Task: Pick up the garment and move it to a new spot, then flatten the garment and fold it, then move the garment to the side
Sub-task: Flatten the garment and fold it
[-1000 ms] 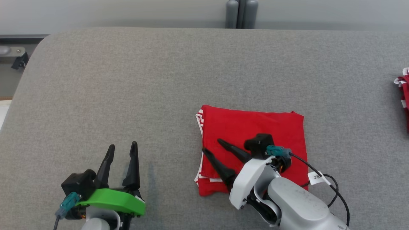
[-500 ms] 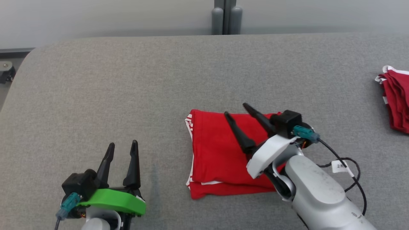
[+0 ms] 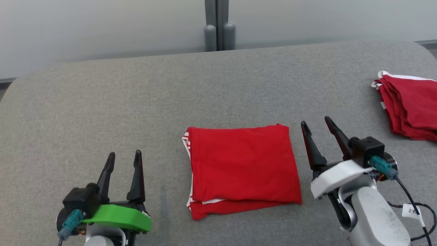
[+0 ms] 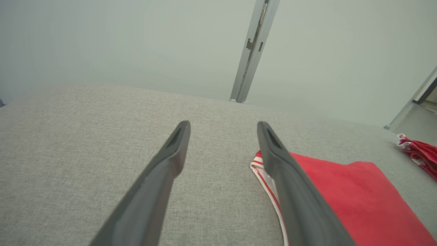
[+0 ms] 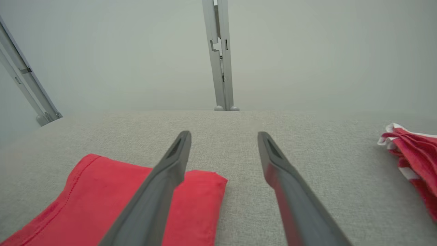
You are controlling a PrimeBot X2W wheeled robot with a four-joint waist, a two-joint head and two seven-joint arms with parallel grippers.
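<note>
Right tool [image 3: 314, 120], jaws apart, beside folded garment [image 3: 242, 167]

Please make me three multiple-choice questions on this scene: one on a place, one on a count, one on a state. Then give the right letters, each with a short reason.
1. Where does the folded red garment lie on the grey surface?
A. between the left gripper and the right gripper
B. to the left of both grippers
C. hanging over the far edge

2. How many separate bundles of red cloth lie on the surface?
A. one
B. two
C. four

3. In what state is the right gripper?
A. shut on the garment
B. shut and empty
C. open, holding nothing

Answers:
1 A: the head view shows one gripper on each side of the garment.
2 B: there is the folded garment, and a second red pile at the right edge.
3 C: its fingers stand apart with nothing between them.
</note>
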